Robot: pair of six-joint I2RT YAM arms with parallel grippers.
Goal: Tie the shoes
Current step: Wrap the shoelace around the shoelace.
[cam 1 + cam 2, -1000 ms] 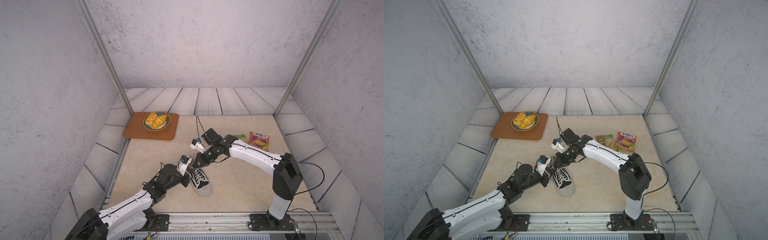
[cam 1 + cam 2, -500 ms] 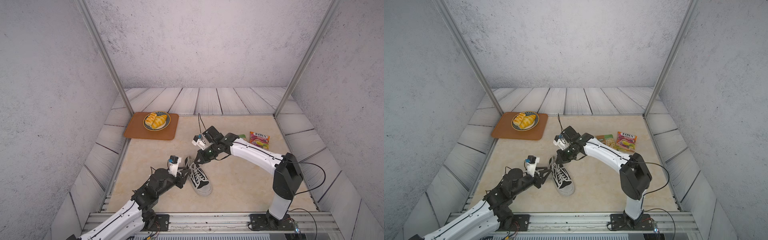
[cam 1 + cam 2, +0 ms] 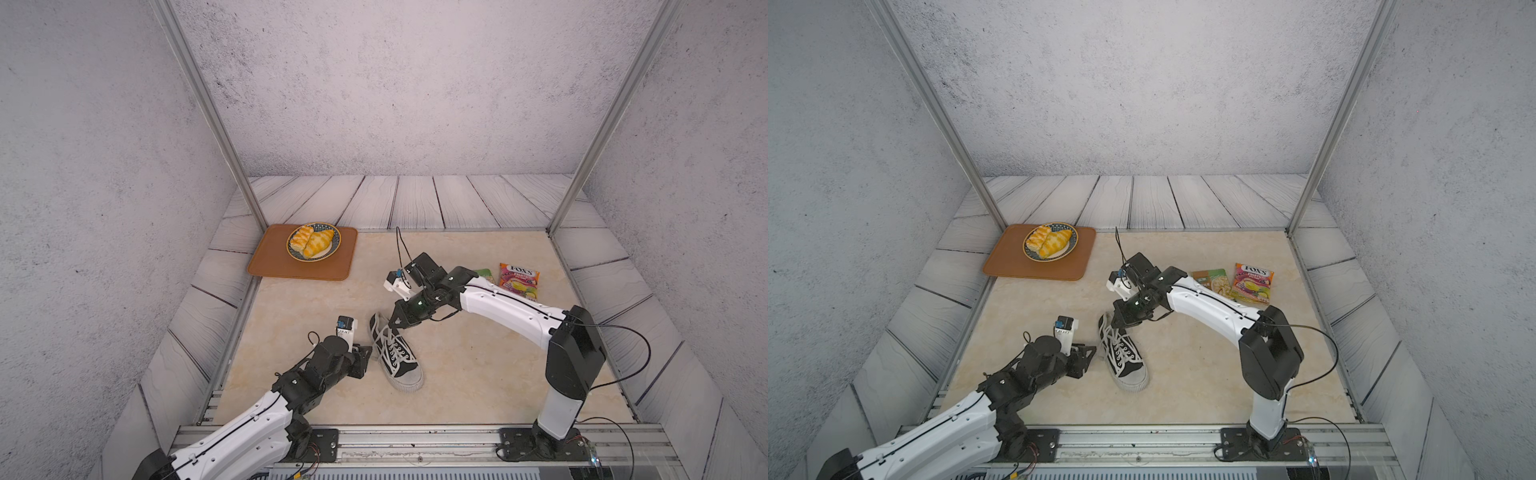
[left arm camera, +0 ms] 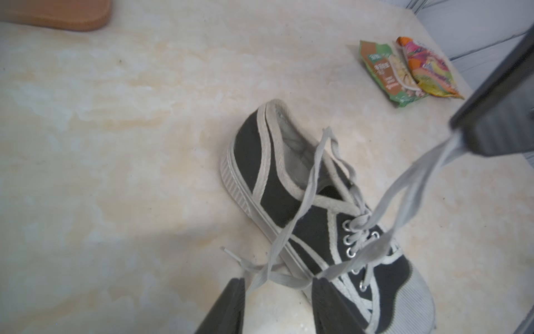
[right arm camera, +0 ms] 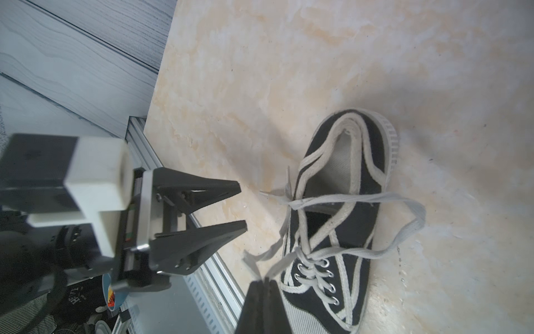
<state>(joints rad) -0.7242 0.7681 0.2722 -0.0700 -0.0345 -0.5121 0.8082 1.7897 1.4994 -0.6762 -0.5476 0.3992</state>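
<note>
**Right jaws pinch lace, left jaws parted: slip and drag risk**

The front rail runs well behind the left jaws, so there is some room to back off that way. The left jaws stand parted and empty, with their tips just beside the shoe. A loose lace end lies across their gap, ungripped.

The shoe sits on the surface between the two jaws, toe toward the rail and heel below the right jaws. The right jaws are clenched on the laces, which rise taut from the top eyelets.

Likely risks:
- Nothing pins the shoe, so a harder pull by the right jaws could tip it or drag it.
- The flat lace could slip out of the pinch.
- If the left jaws close off-line, they miss the loose end or catch the wrong strand.
- I cannot tell whether the crossing at the eyelets is a snug knot; slack there may undo it.

Room to move:
- The side wall is far outside the left jaws.
- Beyond the shoe, on the right jaws' side, the surface is bare.
- The snack packets lie past the right jaws, behind that arm.
- The tray and plate are far ahead of the left jaws, well apart.
</note>
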